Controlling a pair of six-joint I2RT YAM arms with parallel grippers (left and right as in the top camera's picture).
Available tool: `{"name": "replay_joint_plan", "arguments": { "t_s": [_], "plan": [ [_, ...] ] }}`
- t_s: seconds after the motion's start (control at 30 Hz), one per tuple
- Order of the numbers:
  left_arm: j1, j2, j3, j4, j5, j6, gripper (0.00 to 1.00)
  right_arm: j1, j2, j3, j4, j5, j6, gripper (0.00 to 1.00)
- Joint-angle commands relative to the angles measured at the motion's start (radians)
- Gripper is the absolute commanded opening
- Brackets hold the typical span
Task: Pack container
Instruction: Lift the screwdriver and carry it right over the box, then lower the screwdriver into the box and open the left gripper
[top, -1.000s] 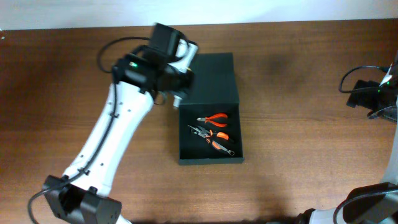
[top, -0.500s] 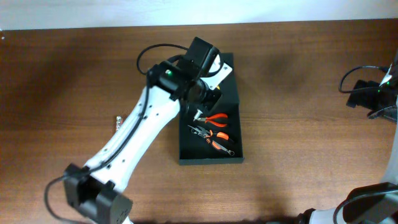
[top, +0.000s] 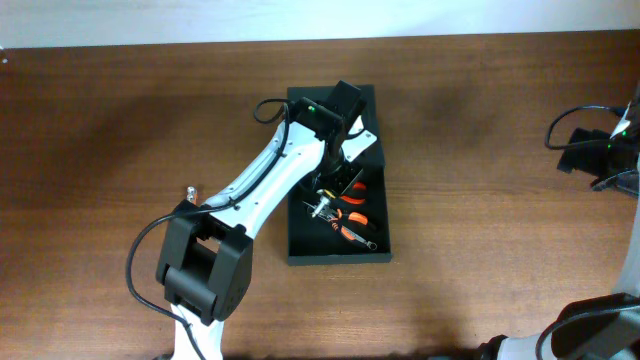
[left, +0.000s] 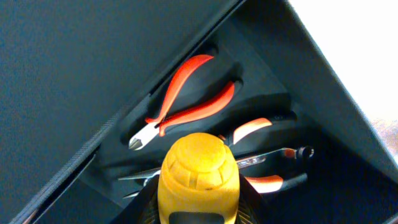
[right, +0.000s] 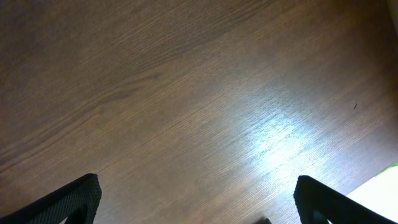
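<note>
The dark container (top: 340, 252) lies open in the table's middle, its flap lid (top: 310, 104) folded back. Its tray (left: 292, 81) holds red-handled cutters (top: 352, 197), also in the left wrist view (left: 186, 102), and orange-black pliers (top: 350, 228), seen there too (left: 256, 127). My left gripper (top: 335, 185) hovers over the tray's back part. It (left: 199, 208) is shut on a yellow tool handle (left: 199, 174), just above the pliers. My right gripper (right: 199, 199) is open and empty over bare wood, and sits at the table's far right (top: 600, 150).
A small metal piece (top: 191, 190) lies on the wood left of the container, beside my left arm. Cables and the right arm's base sit at the right edge (top: 575, 140). The table's back edge meets a white wall.
My left arm has swung right and forward, from beside the lid's left edge to over the open tray, carrying the yellow-handled tool. The right arm has not moved.
</note>
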Motion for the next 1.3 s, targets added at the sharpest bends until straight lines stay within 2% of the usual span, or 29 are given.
{"name": "replay_joint_plan", "arguments": {
  "t_s": [0.0,0.23,0.4,0.6,0.63,0.67,0.77,0.87,0.97,1.1,1.17,1.23,1.27],
  "plan": [
    [-0.001,0.009,-0.002,-0.004,0.041,0.014,0.31,-0.004,-0.019,-0.002,0.000,0.003,0.002,0.99],
    [-0.013,0.010,-0.066,0.001,0.057,0.015,0.31,-0.004,-0.019,-0.002,0.000,0.003,0.002,0.99],
    [-0.014,0.011,-0.086,0.004,0.056,0.014,0.41,-0.004,-0.019,-0.002,0.000,0.003,0.002,0.99],
    [-0.014,0.014,-0.087,0.011,0.056,0.015,0.41,-0.004,-0.019,-0.002,0.000,0.003,0.002,0.99],
    [-0.014,0.015,-0.087,0.012,0.056,0.015,0.43,-0.004,-0.019,-0.002,0.000,0.003,0.002,0.99],
    [-0.014,0.016,-0.087,0.016,0.056,0.015,0.52,-0.004,-0.019,-0.002,0.000,0.003,0.002,0.99],
    [-0.014,0.016,-0.072,0.027,0.056,0.014,0.65,-0.004,-0.019,-0.002,0.000,0.003,0.002,0.99],
    [-0.008,0.013,-0.007,0.023,0.055,0.003,0.70,-0.004,-0.019,-0.002,0.000,0.003,0.002,0.99],
    [0.014,-0.006,0.142,-0.003,0.055,-0.020,0.73,-0.004,-0.019,-0.002,0.000,0.003,0.002,0.99],
    [0.041,-0.024,0.308,-0.037,0.045,-0.020,0.86,-0.004,-0.019,-0.002,0.000,0.003,0.002,0.99],
    [0.056,-0.037,0.381,-0.055,0.014,-0.032,0.87,-0.004,-0.019,-0.002,0.000,0.003,0.002,0.99],
    [0.072,-0.054,0.437,-0.080,-0.029,-0.035,0.99,-0.004,-0.019,-0.002,0.000,0.003,0.002,0.99],
    [0.084,-0.066,0.462,-0.096,-0.068,-0.035,0.99,-0.004,-0.019,-0.002,0.000,0.003,0.002,1.00]
  ]
}}
